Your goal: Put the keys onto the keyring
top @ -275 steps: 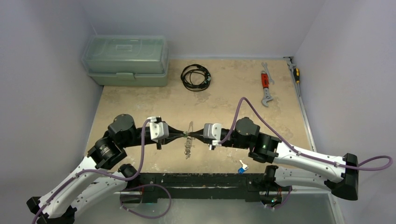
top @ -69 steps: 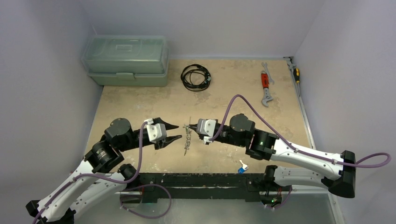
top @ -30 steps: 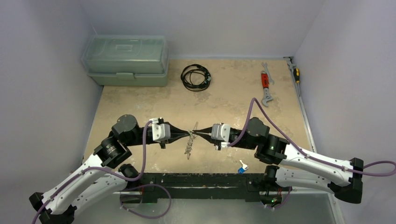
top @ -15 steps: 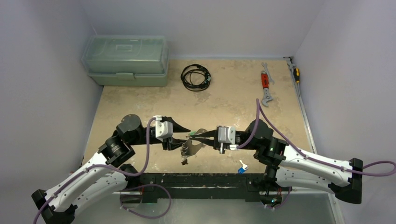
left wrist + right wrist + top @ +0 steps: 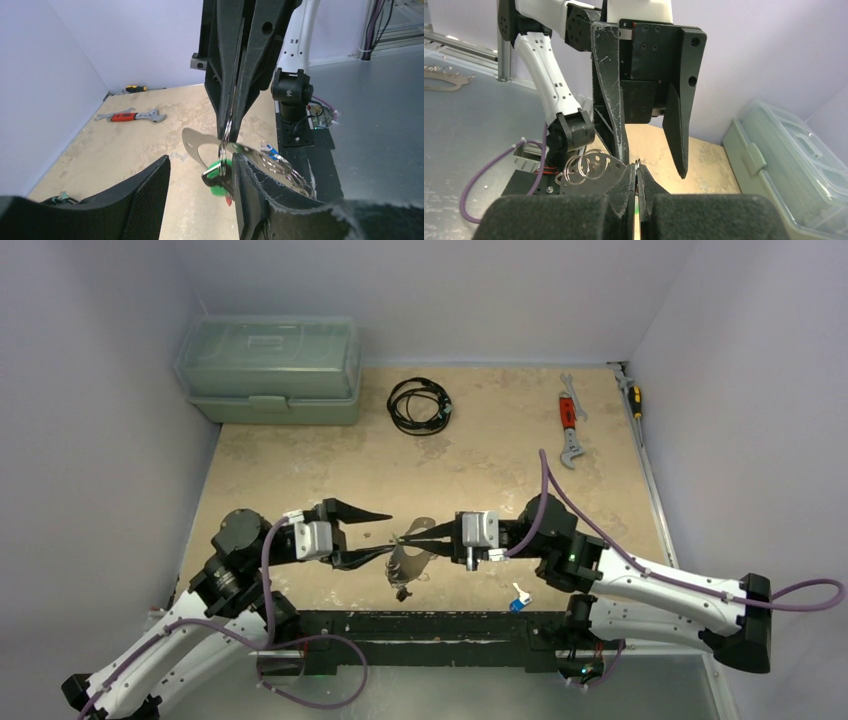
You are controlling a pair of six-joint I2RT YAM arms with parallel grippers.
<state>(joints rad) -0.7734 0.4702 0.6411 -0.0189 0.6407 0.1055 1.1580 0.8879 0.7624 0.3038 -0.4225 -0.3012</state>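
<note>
Over the middle of the bench (image 5: 300, 465), near its front edge, the two arms meet tip to tip. The right pincer (image 5: 408, 537) is pressed together on the thin wire of the keyring (image 5: 227, 134), holding it clear of the surface. A curved flat metal plate dangles below the grip. The left wrist view shows a green head (image 5: 218, 170), the flat silvery plate and several small split rings along its edge. The left pincer (image 5: 388, 532) stands apart, one finger on the far side of the ring and the other on the near side, with the plate hanging beyond the fingertips. It grips nothing, and I cannot tell whether its near finger brushes the green head. A separate blue-headed key (image 5: 518, 598) lies flat on the bench well to the right of the plate, beside the right arm's base. At the far left corner sits a pale green toolbox (image 5: 270, 360), closed. A black coiled cable (image 5: 420, 405) lies just to its right. A red-handled wrench (image 5: 568, 428) rests farther right, and a screwdriver (image 5: 632, 395) lies along the right wall.
</note>
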